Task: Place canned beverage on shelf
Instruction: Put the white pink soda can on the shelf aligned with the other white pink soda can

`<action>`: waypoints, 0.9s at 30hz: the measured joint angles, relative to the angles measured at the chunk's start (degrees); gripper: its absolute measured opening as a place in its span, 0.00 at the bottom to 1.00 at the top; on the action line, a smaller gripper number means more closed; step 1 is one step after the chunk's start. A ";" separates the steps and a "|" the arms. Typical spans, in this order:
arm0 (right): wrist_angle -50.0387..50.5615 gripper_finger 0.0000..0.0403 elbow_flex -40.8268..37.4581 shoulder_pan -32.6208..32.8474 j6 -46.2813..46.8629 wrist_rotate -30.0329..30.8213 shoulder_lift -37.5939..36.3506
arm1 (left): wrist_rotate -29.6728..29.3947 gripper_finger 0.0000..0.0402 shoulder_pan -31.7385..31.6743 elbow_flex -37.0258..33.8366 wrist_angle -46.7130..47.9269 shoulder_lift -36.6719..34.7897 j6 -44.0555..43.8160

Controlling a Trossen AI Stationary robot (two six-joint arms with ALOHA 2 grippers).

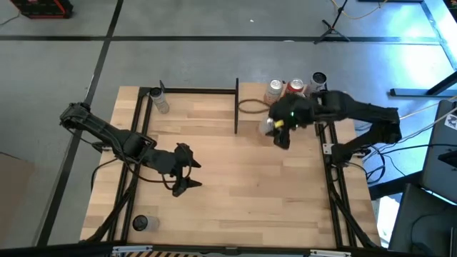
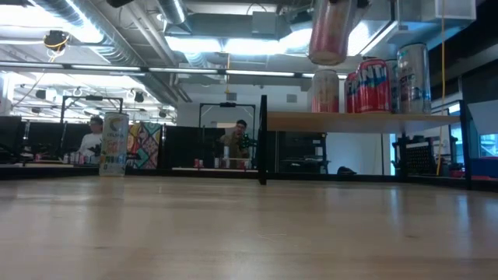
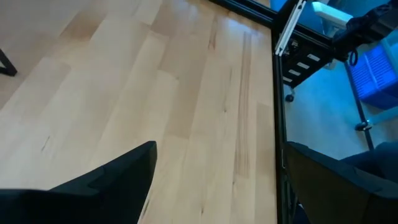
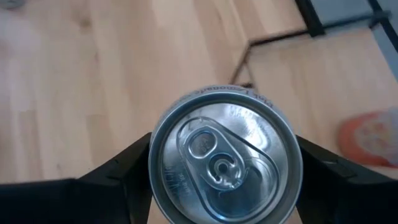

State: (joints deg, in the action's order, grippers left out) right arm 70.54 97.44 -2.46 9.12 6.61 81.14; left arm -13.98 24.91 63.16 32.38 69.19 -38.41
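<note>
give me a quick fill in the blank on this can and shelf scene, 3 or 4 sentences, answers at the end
1. The right gripper is shut on a ____, held in the air near the shelf.
2. The number of cans already standing on the shelf is ____.
3. The left gripper hangs over the table with its fingers ____.
4. The lone can at the table's far left corner stands ____.

Missing words: can; five; open; upright

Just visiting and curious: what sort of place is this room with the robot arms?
Probably a robotics lab or workshop: two arms work at a wooden table, exposed ducts and strip lights run overhead, and people sit at desks behind.
</note>
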 joint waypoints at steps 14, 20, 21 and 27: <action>3.78 0.67 0.01 -14.86 -5.49 -3.64 -1.04 | -0.09 0.86 -0.28 0.00 0.16 0.00 3.12; 3.08 0.67 0.03 -20.44 -7.79 -5.17 -0.12 | -0.09 0.86 -0.31 0.00 0.17 0.00 3.15; 3.11 0.67 0.02 -21.32 -8.33 -5.25 0.31 | -0.07 0.86 -0.31 0.00 0.17 0.00 3.15; 1.01 0.67 -3.74 -25.77 -11.14 -9.86 2.08 | -0.09 0.86 -0.28 0.00 0.17 0.00 2.98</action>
State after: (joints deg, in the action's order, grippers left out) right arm 71.55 93.70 -28.23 -2.02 -3.24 83.22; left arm -14.06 24.62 63.16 32.55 69.19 -35.43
